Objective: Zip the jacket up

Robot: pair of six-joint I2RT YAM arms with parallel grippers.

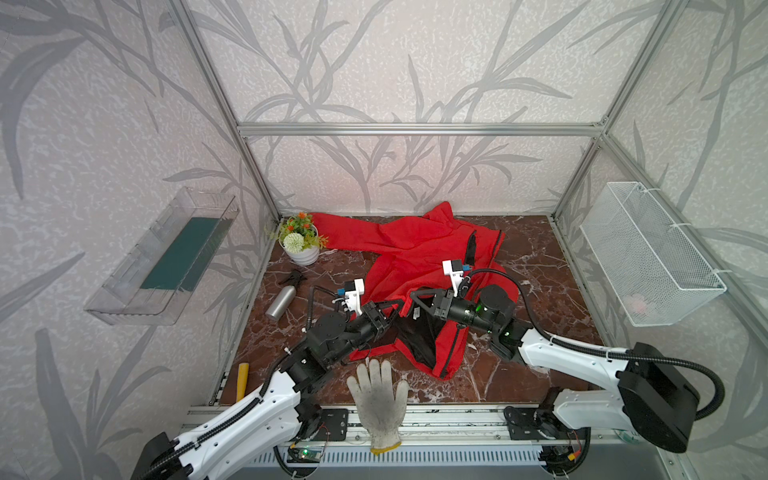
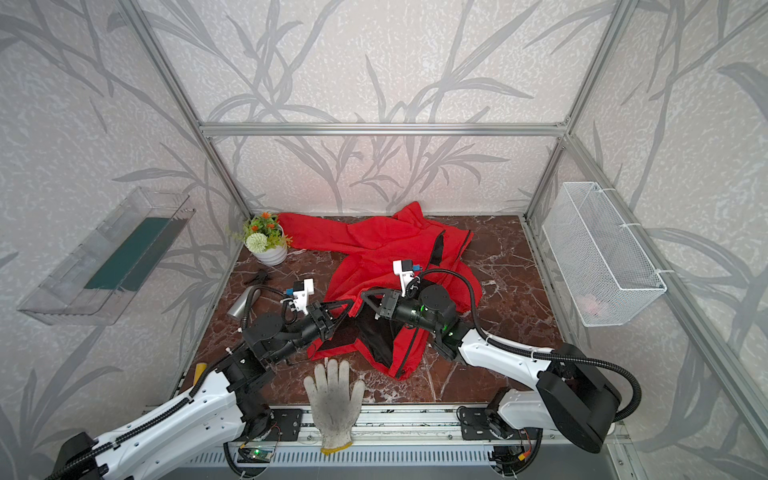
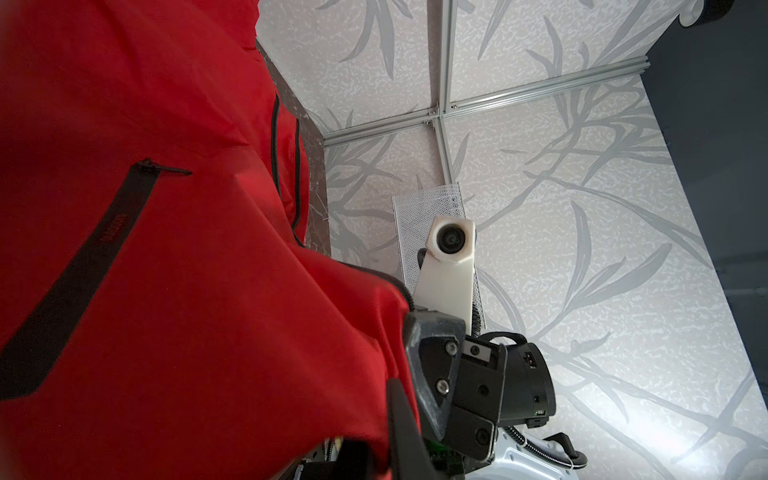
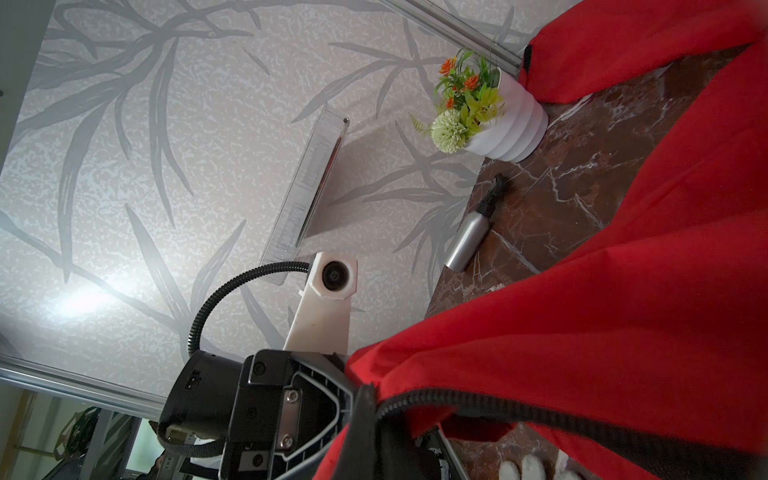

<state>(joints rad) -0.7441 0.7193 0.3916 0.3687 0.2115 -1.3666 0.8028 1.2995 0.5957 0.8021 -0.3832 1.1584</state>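
The red jacket (image 1: 415, 249) (image 2: 374, 245) lies spread and open on the marble table, black lining showing at its near hem. Both grippers meet tip to tip over that hem and hold a fold of it raised. My left gripper (image 1: 397, 306) (image 2: 351, 305) (image 3: 390, 399) is shut on red fabric, which hides one finger. The black pocket zip (image 3: 83, 266) runs just beyond it. My right gripper (image 1: 411, 296) (image 2: 363, 296) (image 4: 368, 399) is shut on the jacket's edge. The black front zipper (image 4: 540, 411) teeth run out from between its fingers.
A white work glove (image 1: 378, 399) lies at the table's front edge. A flower pot (image 1: 301, 241) stands at the back left, with a silver spray bottle (image 1: 281, 301) nearer. A yellow-handled tool (image 1: 242, 380) lies front left. A wire basket (image 1: 648, 253) and clear shelf (image 1: 166, 257) hang on the walls.
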